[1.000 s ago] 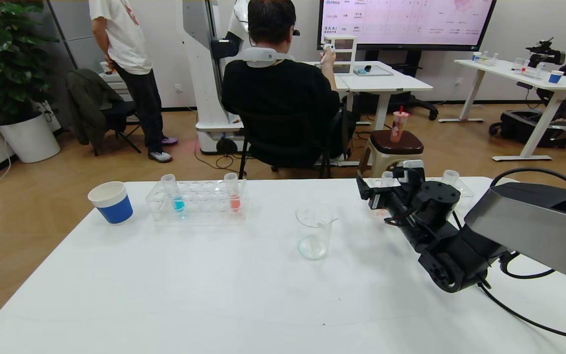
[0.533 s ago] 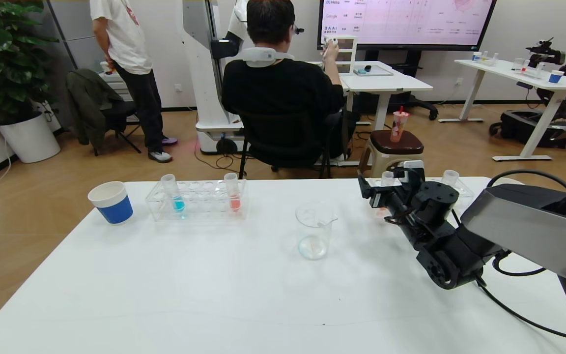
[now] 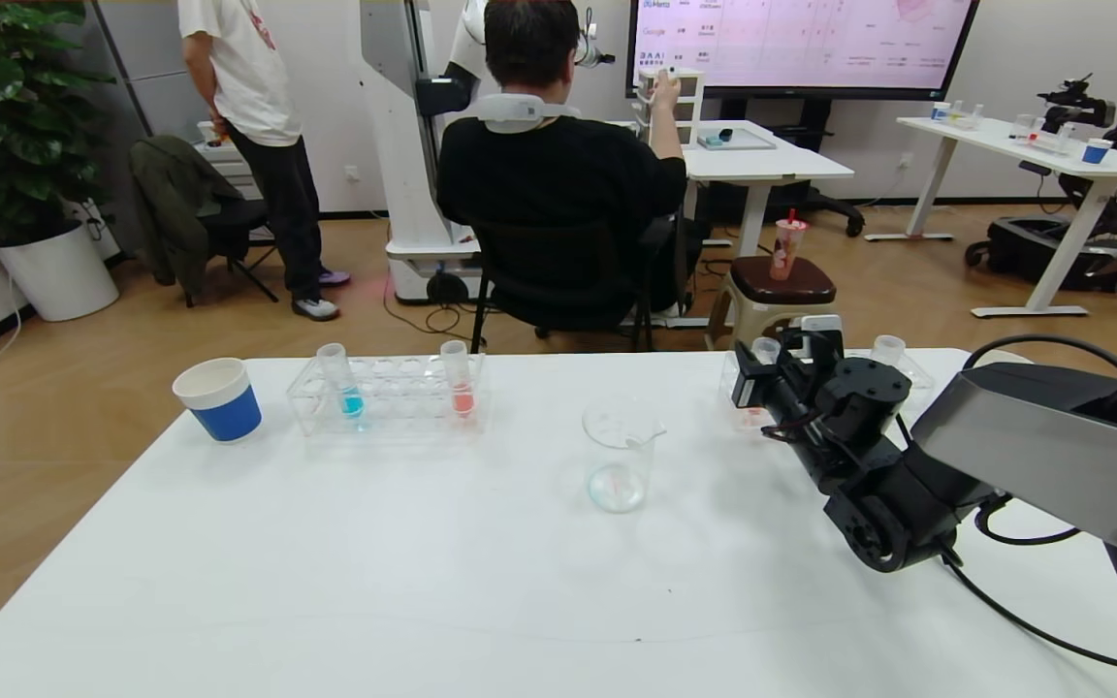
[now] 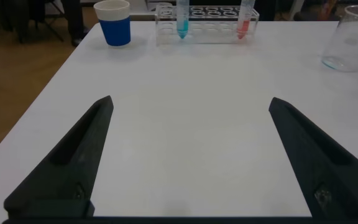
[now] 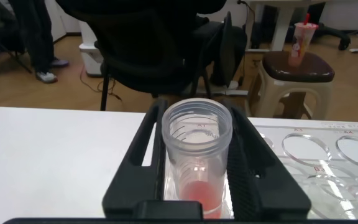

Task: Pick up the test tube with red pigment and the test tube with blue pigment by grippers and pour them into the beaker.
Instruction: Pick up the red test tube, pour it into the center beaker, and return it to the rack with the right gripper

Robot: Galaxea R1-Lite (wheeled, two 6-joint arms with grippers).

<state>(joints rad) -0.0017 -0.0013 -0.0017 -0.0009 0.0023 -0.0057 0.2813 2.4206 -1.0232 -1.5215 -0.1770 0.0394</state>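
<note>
Test tube with red pigment [image 3: 462,384] stands upright in a clear rack [image 3: 387,396] at the table's [image 3: 423,582] far left in the head view, with the test tube with blue pigment [image 3: 343,382] a few holes to its left in the same rack. One blue-and-white paper cup [image 3: 218,398] sits just left of the rack. One beaker [image 3: 621,458] stands alone near the table's middle, well apart from the rack. The right gripper [image 3: 748,383] reaches over a second rack [image 3: 898,366] at the far right, where two more tubes show, one [image 3: 765,351] at the fingers and one [image 3: 887,350] farther right.

From the left wrist, the left gripper [image 4: 188,155] hangs low over bare table with its fingers spread wide and nothing between them; the cup [image 4: 115,22], both coloured tubes [image 4: 182,15] [image 4: 245,17] and the beaker [image 4: 353,37] lie beyond.

From the right wrist, the right gripper's [image 5: 197,158] fingers press both sides of an open tube [image 5: 196,155] with a little red liquid at its bottom, beside the second rack's [image 5: 328,162] empty holes.
</note>
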